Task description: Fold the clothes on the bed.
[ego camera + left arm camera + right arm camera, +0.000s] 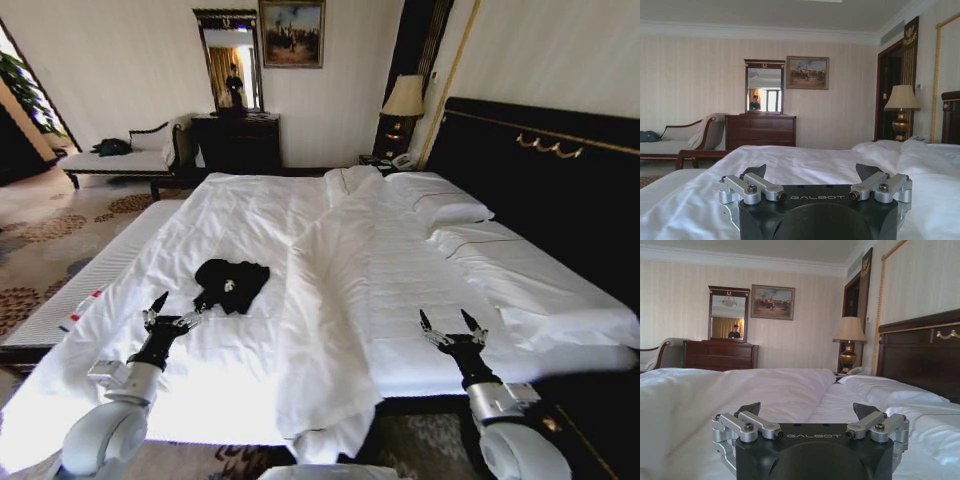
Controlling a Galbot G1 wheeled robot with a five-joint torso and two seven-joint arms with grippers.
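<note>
While the left gripper [172, 309] hovers with fingers spread apart just short of the crumpled black T-shirt [231, 281] on the bed [420, 280], the bunched duvet [325, 330] lies mid-bed, and the right gripper [452, 326] hangs equally spread over bare sheet.

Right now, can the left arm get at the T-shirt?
Probably yes. The left tool, open, hovers just short of the T-shirt, with only flat sheet between them on the bed.
</note>
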